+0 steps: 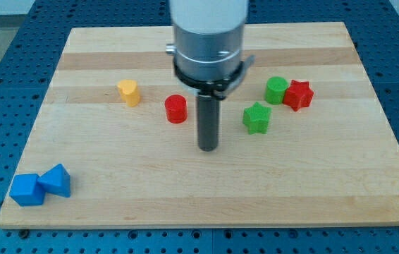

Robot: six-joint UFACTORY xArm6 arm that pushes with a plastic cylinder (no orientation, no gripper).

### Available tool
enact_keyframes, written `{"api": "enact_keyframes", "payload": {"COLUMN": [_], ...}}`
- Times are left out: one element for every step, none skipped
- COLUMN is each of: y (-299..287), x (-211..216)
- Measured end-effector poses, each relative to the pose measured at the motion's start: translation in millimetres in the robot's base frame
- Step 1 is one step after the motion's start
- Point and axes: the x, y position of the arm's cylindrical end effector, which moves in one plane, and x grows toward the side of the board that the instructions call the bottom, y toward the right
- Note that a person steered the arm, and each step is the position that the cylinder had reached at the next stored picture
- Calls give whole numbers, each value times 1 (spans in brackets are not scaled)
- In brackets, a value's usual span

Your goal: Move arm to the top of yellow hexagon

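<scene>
The yellow hexagon [128, 92] stands on the wooden board [206, 190] at the view's left of centre. My tip [207, 148] is on the board near the middle, well to the right of and below the yellow hexagon. A red cylinder [176, 109] stands between them, just up and left of the tip. The tip touches no block.
A green star [256, 118] lies right of the tip. A green cylinder [277, 90] touches a red star [298, 94] further right. A blue cube [27, 190] and a blue triangular block [56, 180] sit together at the bottom left corner.
</scene>
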Motion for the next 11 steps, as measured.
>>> {"api": "enact_keyframes", "payload": {"y": [-2,1,30,76,103,112,99,68,45,29,44], "x": [-11,-42,-84,-118,-152,-186,-211,-217,-217,-211,-219]}}
